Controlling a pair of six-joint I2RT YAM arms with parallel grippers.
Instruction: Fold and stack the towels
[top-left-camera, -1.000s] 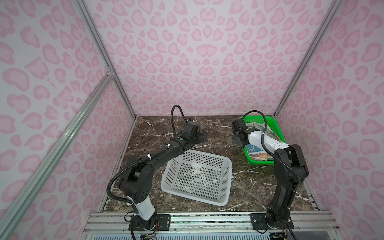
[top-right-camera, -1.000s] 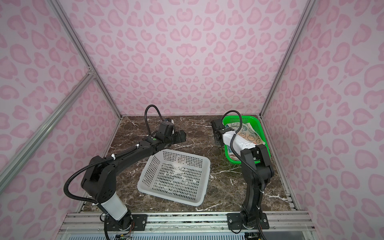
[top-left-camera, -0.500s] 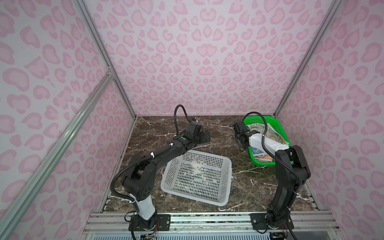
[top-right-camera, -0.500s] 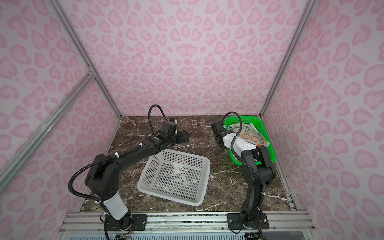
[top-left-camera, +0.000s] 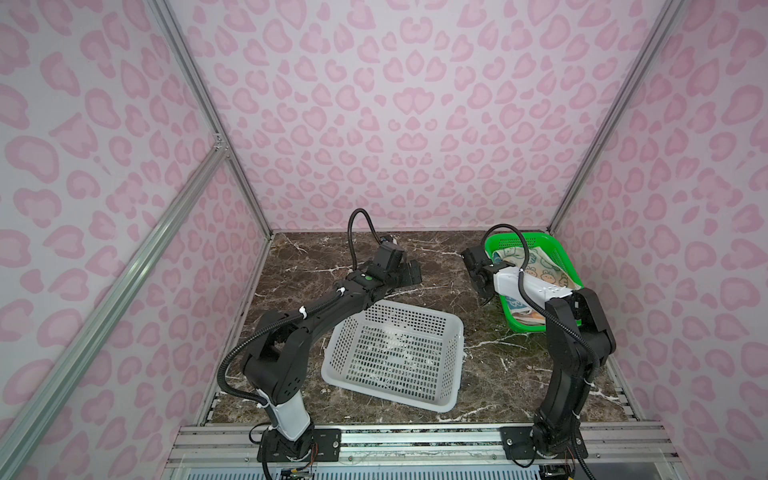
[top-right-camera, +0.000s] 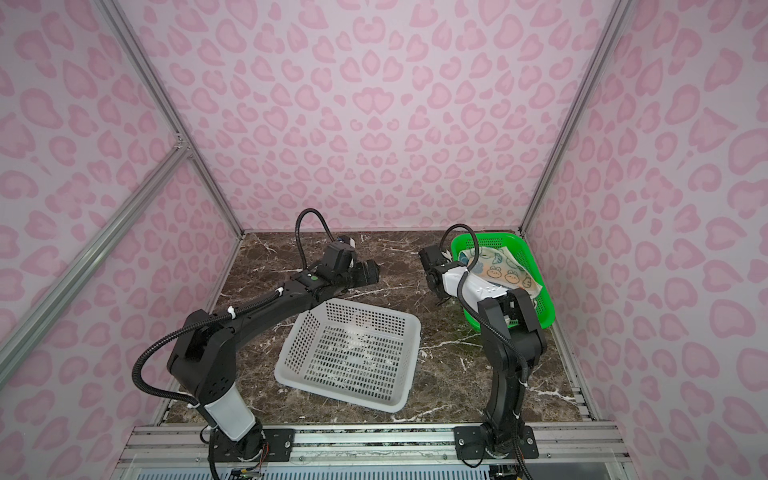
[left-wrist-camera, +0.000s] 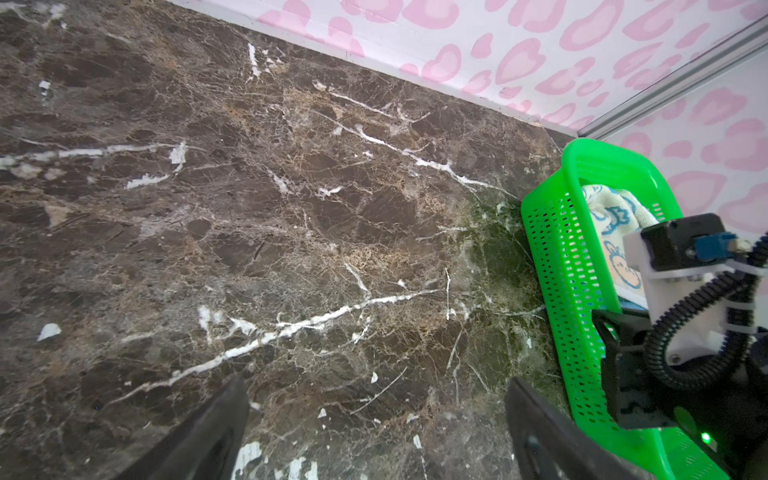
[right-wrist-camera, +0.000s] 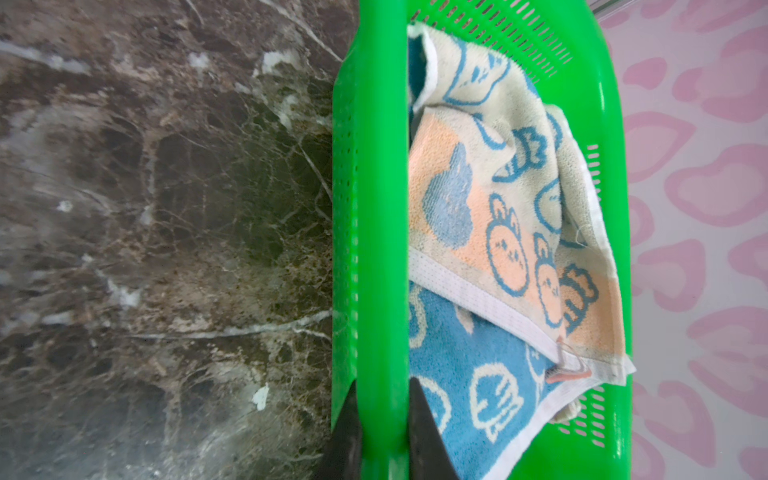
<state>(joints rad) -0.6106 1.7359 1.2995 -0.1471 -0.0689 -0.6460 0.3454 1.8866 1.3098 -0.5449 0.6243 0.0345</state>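
**Green basket (right-wrist-camera: 374, 208) pinched at the rim by your right gripper (right-wrist-camera: 384, 384)**

The green basket sits in the far right corner of the desk (left-wrist-camera: 249, 208). Your right gripper is closed on the wall facing the desk's middle, one finger inside and one outside. The towels (right-wrist-camera: 498, 216) lie crumpled and unfolded inside it, a blue one beneath an orange-and-cream one. Your left gripper (left-wrist-camera: 376, 382) hangs wide open above bare desk, holding nothing. A white basket (top-left-camera: 395, 353) rests near the front centre.
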